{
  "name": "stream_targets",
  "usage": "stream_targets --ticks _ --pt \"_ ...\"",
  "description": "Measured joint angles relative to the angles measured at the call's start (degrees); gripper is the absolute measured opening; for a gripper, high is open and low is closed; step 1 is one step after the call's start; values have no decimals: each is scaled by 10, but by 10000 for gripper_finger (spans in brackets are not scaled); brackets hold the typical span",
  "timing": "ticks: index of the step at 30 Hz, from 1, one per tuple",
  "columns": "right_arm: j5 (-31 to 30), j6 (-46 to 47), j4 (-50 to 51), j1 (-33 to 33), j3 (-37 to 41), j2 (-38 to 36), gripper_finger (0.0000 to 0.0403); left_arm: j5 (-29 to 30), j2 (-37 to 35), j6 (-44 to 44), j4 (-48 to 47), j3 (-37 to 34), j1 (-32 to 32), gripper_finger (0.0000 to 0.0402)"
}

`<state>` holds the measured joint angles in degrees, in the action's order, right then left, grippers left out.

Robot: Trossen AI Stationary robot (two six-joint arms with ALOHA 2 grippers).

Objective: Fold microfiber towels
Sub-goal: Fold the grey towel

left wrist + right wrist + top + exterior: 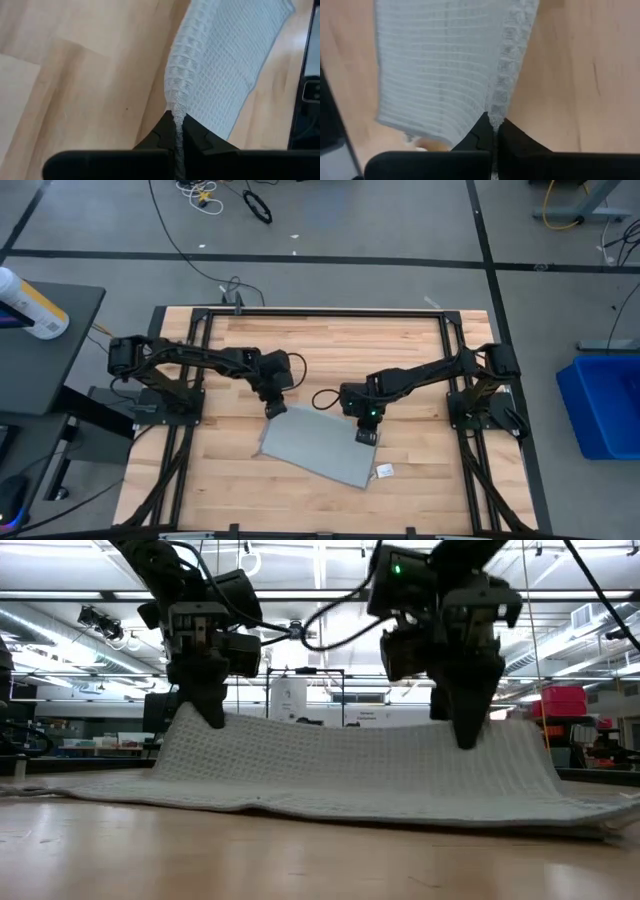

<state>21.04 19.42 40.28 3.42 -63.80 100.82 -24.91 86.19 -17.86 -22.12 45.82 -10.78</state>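
The light grey-blue microfiber towel [318, 446] lies askew on the wooden table [320, 345], a small white tag [384, 471] at its near right corner. Both grippers are shut on its far edge, which is raised. My left gripper [275, 411] is at the far left corner and my right gripper [366, 436] at the far right corner. In the low view the towel [350, 775] slopes down from the left gripper [212, 720] and right gripper [465, 740] to its near edge, which rests on the table. My left gripper [177, 120] pinches the towel's hemmed edge [176, 106] at the far left corner between its two fingers, slanting down from above. That corner is lifted and the cloth slopes down from it to the table. My right gripper [493, 122] pinches the hemmed edge [496, 111] at the far right corner between its two fingers, pointing steeply down. The corner is raised and the cloth between the two grippers sags slightly.
Dark frame rails [300, 313] border the table. Bare wood lies beyond the towel toward the far edge. Off the table stand a blue bin [608, 405] at the right and a dark side table with a white bottle [30, 305] at the left.
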Motion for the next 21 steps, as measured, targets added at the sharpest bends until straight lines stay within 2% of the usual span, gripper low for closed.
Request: stream_targets --ticks 6,13,21 --pt "-1 74 10 25 -50 0 0 -15 -1 26 -11 0 3 8" --pt "0 142 9 59 -98 0 0 -28 -62 39 -27 0 0 8" --pt "-7 136 5 70 -64 -1 0 0 -103 35 -89 -4 1 8"
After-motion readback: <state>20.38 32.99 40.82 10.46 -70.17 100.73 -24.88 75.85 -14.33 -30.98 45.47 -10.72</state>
